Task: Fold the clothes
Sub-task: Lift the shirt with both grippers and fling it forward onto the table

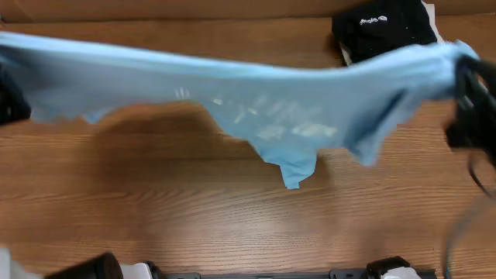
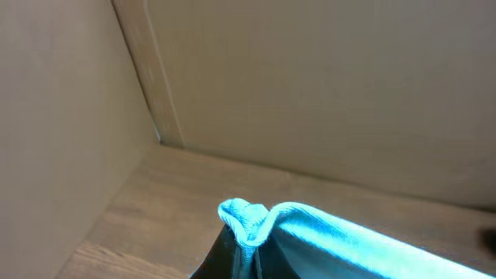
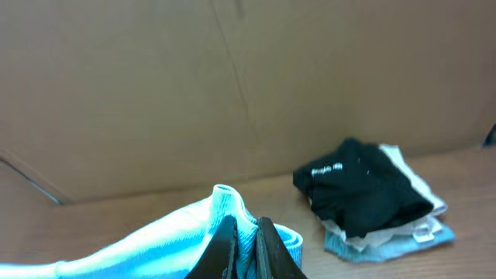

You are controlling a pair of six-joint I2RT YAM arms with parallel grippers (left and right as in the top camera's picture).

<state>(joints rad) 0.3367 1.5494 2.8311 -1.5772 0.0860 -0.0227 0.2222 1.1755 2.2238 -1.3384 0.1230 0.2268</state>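
Observation:
The light sky-blue T-shirt [image 1: 256, 101] with white print hangs stretched across the whole table width, held up off the wood between both arms, its loose parts drooping in the middle. My left gripper [image 1: 9, 97] at the far left edge is shut on one end of the T-shirt [image 2: 256, 225], a fold of fabric bunched over the fingertips [image 2: 246, 246]. My right gripper [image 1: 467, 85] at the far right is shut on the other end of the T-shirt [image 3: 225, 205], pinched between the two black fingers [image 3: 246, 236].
A black garment with a small white logo [image 1: 384, 27] lies on a stack of folded garments at the back right, also in the right wrist view [image 3: 360, 194]. A cardboard wall [image 2: 310, 77] bounds the back and left of the wooden table [image 1: 155, 209].

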